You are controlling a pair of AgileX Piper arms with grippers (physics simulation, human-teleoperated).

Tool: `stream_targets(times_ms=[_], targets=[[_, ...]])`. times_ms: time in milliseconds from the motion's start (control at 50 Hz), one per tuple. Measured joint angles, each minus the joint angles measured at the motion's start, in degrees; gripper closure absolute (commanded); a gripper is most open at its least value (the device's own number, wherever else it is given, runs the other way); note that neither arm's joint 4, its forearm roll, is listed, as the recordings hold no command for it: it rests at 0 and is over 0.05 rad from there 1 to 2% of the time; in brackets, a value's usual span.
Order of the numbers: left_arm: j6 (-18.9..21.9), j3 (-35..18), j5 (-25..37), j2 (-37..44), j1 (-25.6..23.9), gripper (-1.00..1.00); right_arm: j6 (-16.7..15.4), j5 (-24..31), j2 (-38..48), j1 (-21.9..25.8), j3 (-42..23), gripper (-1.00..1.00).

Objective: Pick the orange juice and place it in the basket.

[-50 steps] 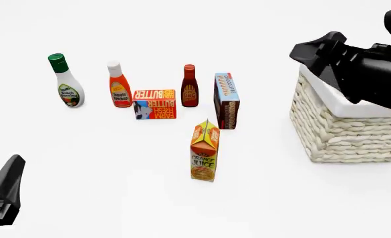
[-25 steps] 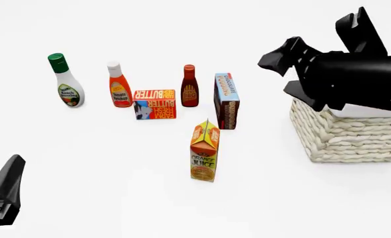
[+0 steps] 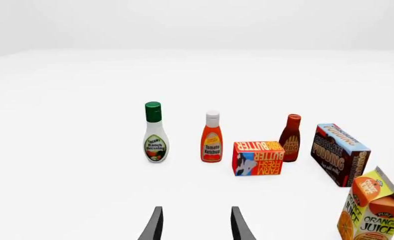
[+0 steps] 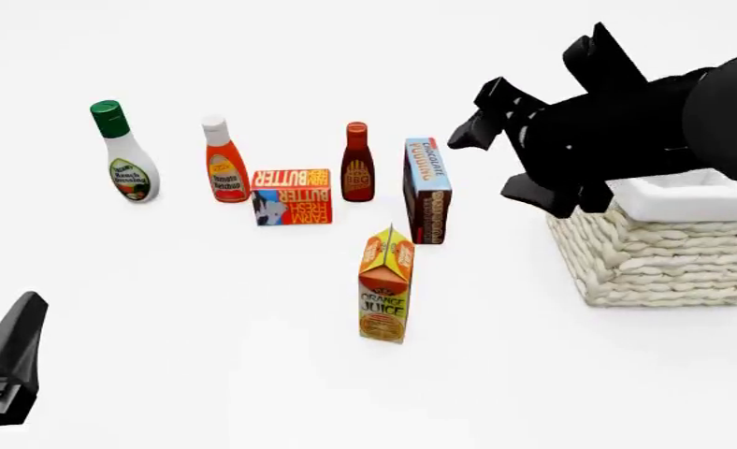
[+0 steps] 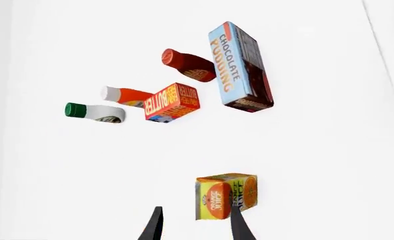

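The orange juice [image 4: 386, 287] is a tall orange and yellow carton standing upright on the white table, in front of the other groceries. It also shows in the left wrist view [image 3: 372, 210] and the right wrist view [image 5: 225, 196]. The basket [image 4: 656, 262], cream woven wicker with a white lining, stands at the right. My right gripper [image 4: 494, 154] is open and empty, raised above the table beside the basket's left edge, up and to the right of the carton. In the right wrist view its fingers [image 5: 154, 226] stand apart. My left gripper [image 3: 195, 227] is open and empty at the near left [image 4: 17, 337].
Behind the carton stand a ranch dressing bottle [image 4: 124, 154], a ketchup bottle [image 4: 225, 161], a red butter box [image 4: 291, 196], a dark BBQ sauce bottle [image 4: 357, 164] and a brown chocolate pudding box [image 4: 427, 190]. My right arm hides part of the basket's rim.
My right arm has swung left from over the basket towards the groceries, its gripper turning as it goes. The left arm and all the groceries have not moved.
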Motion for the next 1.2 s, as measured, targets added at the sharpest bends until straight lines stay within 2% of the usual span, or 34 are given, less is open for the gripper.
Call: stream_targets(times_ms=[260,520,1020,1200], targets=[[0.0,0.0,0.0,0.0,0.0,-1.00,2.0,7.8,4.5,1.7,-7.4,-1.00],[0.0,0.0,0.0,0.0,0.0,-1.00,1.1,16.8,11.0,2.6,-17.0,-1.00],[0.0,0.0,0.0,0.0,0.0,-1.00,-1.7,32.5,22.9,2.6,-34.3,-1.00],[0.0,0.0,0.0,0.0,0.0,-1.00,-4.7,35.5,26.5,1.0,-37.6,-1.00]])
